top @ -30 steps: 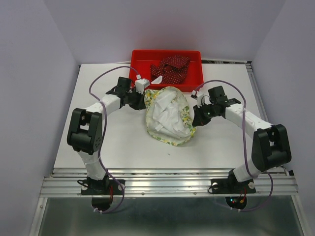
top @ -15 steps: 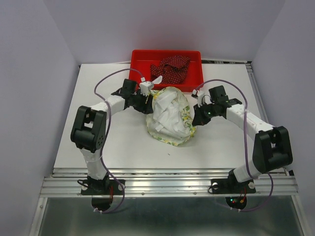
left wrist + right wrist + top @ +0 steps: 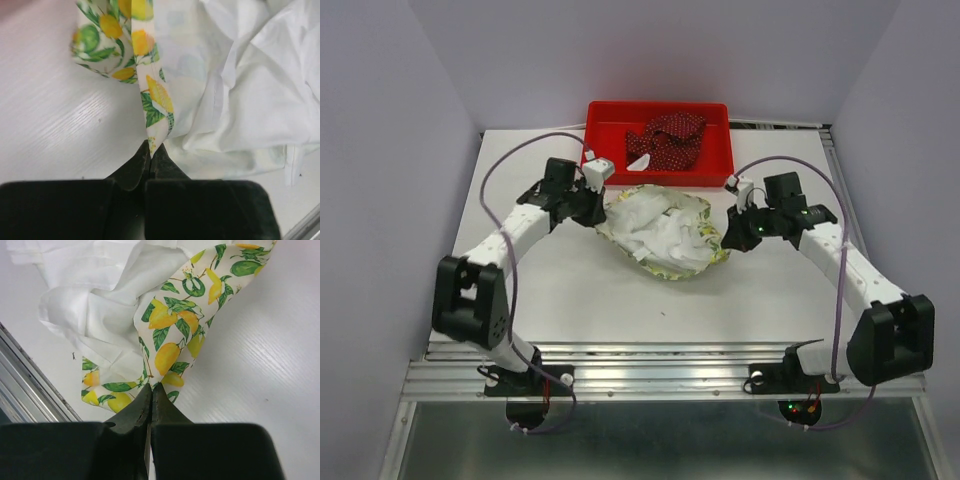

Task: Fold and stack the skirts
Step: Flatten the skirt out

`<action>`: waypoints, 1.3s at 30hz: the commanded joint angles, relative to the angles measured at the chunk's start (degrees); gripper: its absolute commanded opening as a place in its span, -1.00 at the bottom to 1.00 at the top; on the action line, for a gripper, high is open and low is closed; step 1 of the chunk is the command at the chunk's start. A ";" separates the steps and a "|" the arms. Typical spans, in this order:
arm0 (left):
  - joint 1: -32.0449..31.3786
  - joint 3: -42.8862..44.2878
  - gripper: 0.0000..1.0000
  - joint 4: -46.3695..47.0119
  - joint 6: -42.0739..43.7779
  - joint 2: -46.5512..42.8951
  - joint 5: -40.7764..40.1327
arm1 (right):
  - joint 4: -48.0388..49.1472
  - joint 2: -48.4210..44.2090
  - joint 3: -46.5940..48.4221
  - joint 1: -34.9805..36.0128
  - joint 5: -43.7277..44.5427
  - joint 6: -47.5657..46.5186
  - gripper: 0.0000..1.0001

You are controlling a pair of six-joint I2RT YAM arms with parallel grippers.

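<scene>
The lemon skirt (image 3: 665, 232) lies at the centre of the overhead view with its lining upward. The white lining (image 3: 655, 228) is heaped and creased in the middle, and the printed hem shows as a rim around it. The left gripper (image 3: 150, 156) is closed tight on a narrow strip of printed edge at the skirt's upper left. The right gripper (image 3: 151, 390) is pinched the same way on the hem at the skirt's right side. The red skirt (image 3: 665, 138) sits crumpled in the tray (image 3: 600, 115) at upper centre, well apart from both grippers.

The step looks to be lifting the lemon skirt by its edges before a first fold. To do it well, draw the two held edges apart evenly and up off the tabletop (image 3: 560, 290), so the cloth lifts rather than slides and the bunched lining pulls smooth. Each pinch has only a thin bit of hem, so a gentle, steady pull is safer than a jerk, which could slip the cloth free. Lay it down once the outline is nearly flat.

The cloth looks thin, limp and matte, and it holds soft creases. The lining seems plainer and lighter. The tabletop is smooth and white with a faint grain, and probably gives little friction. The tray is rigid, glossy plastic.
</scene>
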 commanded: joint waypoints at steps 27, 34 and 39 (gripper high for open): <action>0.88 15.62 -0.13 -0.27 -1.20 -3.56 -22.05 | 1.43 25.24 31.55 -3.60 15.38 9.51 0.59; 3.00 13.91 0.14 -11.70 11.08 -11.86 -13.29 | -5.33 14.67 24.85 -4.93 14.44 0.21 0.99; -0.68 0.01 0.14 -21.79 27.26 -24.16 -5.82 | -16.75 3.30 12.10 -3.97 0.11 -8.14 0.58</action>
